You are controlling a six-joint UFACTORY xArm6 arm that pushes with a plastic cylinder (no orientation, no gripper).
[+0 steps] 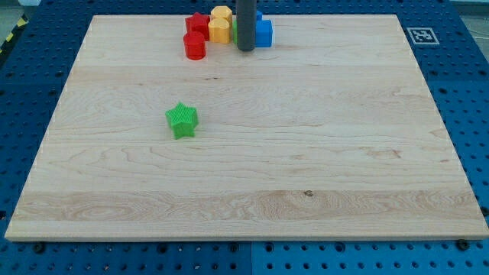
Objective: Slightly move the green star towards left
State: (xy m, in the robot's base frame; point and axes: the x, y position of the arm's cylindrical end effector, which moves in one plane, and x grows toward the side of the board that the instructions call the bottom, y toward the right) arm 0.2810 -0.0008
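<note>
Ribbed plastic green star [182,121] — pale, matt wooden board [321,153]

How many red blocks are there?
2: a red star-like block at the view's top and a red cylinder just below it, both left of my tip. The rod could hide more.

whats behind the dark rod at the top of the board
A blue block shows to the view's right of the dark rod, and a sliver of green at its left edge. My tip rests there; anything else behind is covered.

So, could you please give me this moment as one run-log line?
my tip: view's top, beside blue block | green star: alone, left of centre, untouched | red and yellow blocks: clustered at top
</note>
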